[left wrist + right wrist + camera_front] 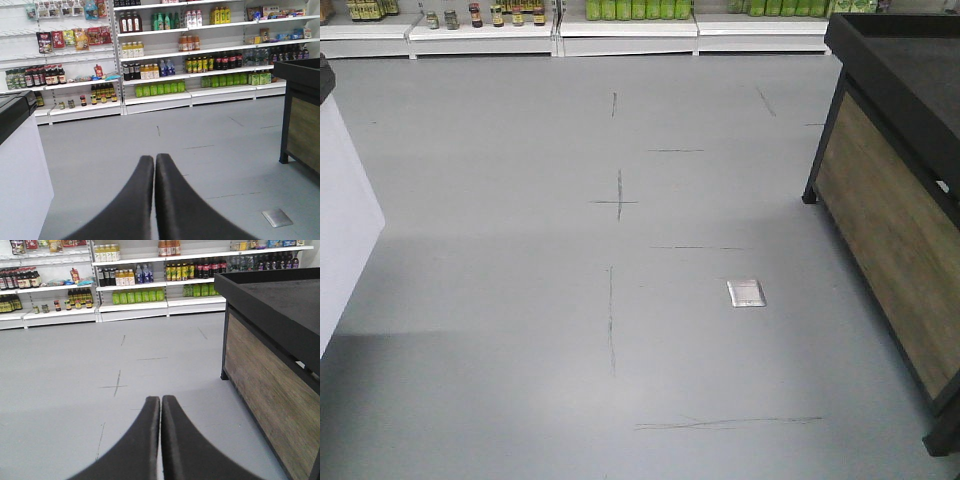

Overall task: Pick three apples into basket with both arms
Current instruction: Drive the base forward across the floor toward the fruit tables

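The grey floor (520, 330) spreads beside the big wooden stand (270, 390), with bottle shelves (155, 100) far behind it. The left gripper (154, 160) and right gripper (160, 401) are both pinched tight, holding nothing. A small metal plate (746, 293) lies near the stand. Where the apples and basket are, I cannot tell.

Floor (520, 300): plain grey, thin dark scuff lines.
Left end effector (154, 160), right end effector (161, 401): matte black.
Counter (270, 385), right of right end effector: black top, brown wood-grain side.
Shelves (160, 98), ahead: white.
Bottles (160, 88): many colours.
Plate (746, 293): silver.
Cabinet (20, 165), left of left end effector: white, black top.
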Robot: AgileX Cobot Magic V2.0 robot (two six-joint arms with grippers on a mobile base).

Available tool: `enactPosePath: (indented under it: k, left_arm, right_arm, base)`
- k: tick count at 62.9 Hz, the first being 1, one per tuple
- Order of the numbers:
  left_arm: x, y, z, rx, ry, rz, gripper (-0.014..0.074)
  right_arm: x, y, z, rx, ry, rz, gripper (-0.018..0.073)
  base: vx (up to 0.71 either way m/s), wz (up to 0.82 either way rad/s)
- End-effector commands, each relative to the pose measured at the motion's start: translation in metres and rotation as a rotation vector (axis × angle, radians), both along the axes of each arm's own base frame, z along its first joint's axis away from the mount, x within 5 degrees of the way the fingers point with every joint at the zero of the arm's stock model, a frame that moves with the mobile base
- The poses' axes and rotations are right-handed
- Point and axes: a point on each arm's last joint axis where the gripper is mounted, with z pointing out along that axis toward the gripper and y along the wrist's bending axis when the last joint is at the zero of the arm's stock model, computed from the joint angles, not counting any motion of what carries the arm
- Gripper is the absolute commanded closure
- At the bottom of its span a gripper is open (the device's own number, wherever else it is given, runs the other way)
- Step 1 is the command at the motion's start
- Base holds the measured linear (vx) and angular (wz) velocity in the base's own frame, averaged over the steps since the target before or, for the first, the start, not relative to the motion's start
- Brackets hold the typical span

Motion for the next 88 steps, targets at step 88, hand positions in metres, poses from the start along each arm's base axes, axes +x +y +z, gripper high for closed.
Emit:
enactPosePath:
  k: [88]
  left_arm:
    - [-0.0014,-0.0007,0.0055,-0.023,-0.076,-0.008,0.0603]
  right_arm:
    - [0.0005,0.0008,0.0031,-0.012,-0.069,0.011,0.0568]
  base:
    - [0.00,0.00]
